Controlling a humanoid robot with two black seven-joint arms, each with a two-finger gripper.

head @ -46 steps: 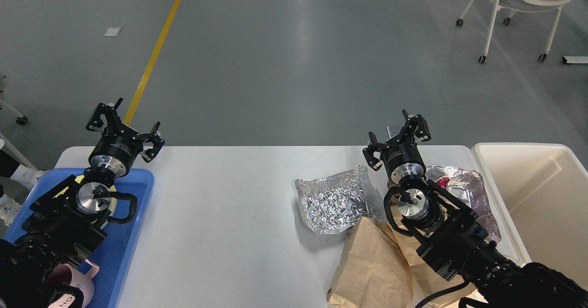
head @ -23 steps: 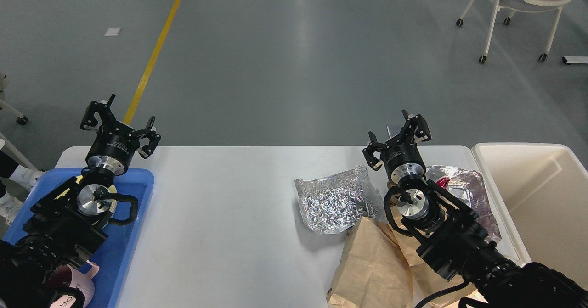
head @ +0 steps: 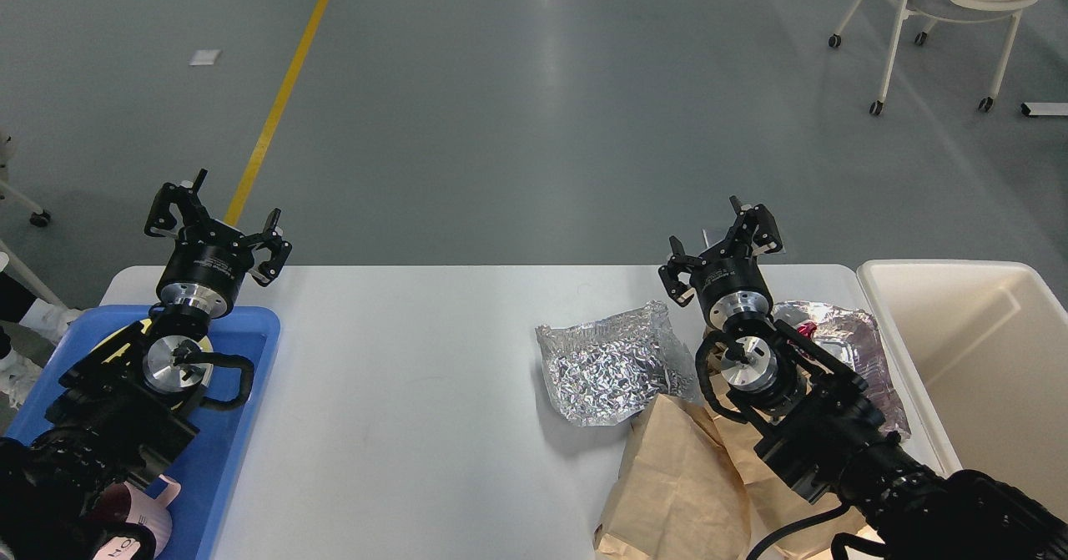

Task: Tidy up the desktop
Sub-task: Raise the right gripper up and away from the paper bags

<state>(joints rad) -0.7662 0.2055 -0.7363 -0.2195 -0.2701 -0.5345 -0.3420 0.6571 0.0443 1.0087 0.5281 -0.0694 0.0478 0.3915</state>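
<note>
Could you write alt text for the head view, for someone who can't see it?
Two black robot arms, left gripper and right gripper both open and empty, reach over a matte white desktop holding crumpled silver foil and brown paper bags, between a blue plastic tray and cream plastic bin.

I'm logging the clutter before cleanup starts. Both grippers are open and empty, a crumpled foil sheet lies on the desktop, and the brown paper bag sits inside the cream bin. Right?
Not quite. The head view shows the brown paper bag lying on the desktop beside the foil sheet, not inside the cream bin. The left gripper and right gripper are open and empty.
</note>
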